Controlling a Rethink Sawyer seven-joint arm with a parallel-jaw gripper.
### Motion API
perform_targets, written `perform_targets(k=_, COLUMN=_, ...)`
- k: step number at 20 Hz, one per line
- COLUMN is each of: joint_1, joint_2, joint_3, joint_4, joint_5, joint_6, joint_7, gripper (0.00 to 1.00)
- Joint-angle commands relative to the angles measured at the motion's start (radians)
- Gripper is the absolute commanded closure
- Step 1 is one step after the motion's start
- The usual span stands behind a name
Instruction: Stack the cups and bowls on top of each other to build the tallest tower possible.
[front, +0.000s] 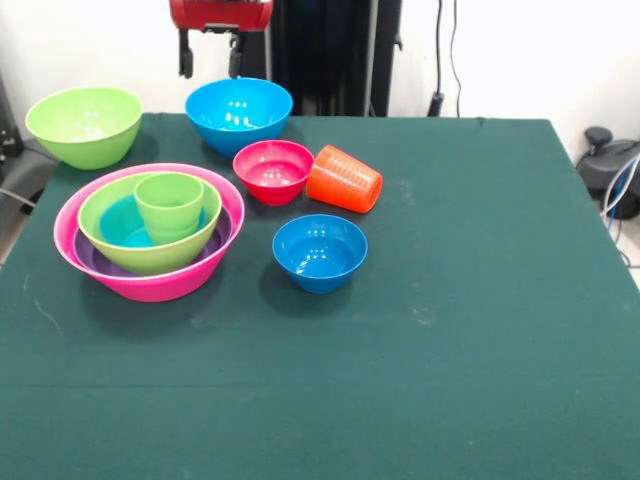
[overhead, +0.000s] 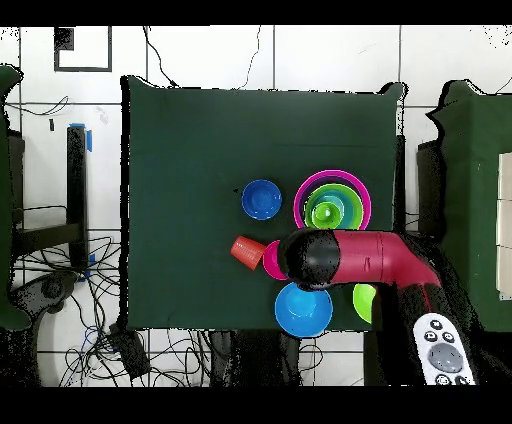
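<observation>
On the dark green cloth-covered counter (front: 480, 300), going left to right in the front view: a loose glossy lime-green plastic bowl (front: 84, 124) sits at the far left corner. Nearer, the huge pink plastic bowl (front: 149, 231) holds a purple bowl (front: 92, 259), a second lime-green bowl (front: 148, 222), a teal bowl (front: 122, 222) and the short lime-green plastic cup (front: 169, 206), upright. The large blue plastic bowl (front: 238, 113) sits below the claw (front: 210, 58), whose two dark fingers hang apart, holding nothing. Then come the small red bowl (front: 273, 169), the small blue bowl (front: 319, 250) and the ribbed orange cup (front: 343, 179) on its side. Behind stands a white wall with hanging cables (front: 440, 50).
</observation>
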Motion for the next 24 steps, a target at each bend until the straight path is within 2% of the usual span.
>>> perform_targets(k=1, joint_1=0.019, joint_2=0.010, joint_3=-0.028, joint_4=0.206, joint_5=0.011, joint_6=-0.171, joint_7=0.183, gripper=0.00)
perform_targets(k=4, joint_1=0.036, joint_2=-0.016, joint_3=-0.054, joint_4=0.274, joint_5=0.014, joint_6=-0.217, joint_7=0.205, gripper=0.00)
perform_targets(k=12, joint_1=0.054, joint_2=0.003, joint_3=-0.081, joint_4=0.300, joint_5=0.029, joint_6=-0.272, joint_7=0.212, gripper=0.00)
perform_targets(k=17, joint_1=0.065, joint_2=0.008, joint_3=-0.076, joint_4=0.305, joint_5=0.018, joint_6=-0.322, joint_7=0.213, gripper=0.00)
perform_targets(k=24, joint_1=0.063, joint_2=0.036, joint_3=-0.037, joint_4=0.229, joint_5=0.011, joint_6=-0.336, joint_7=0.167, gripper=0.00)
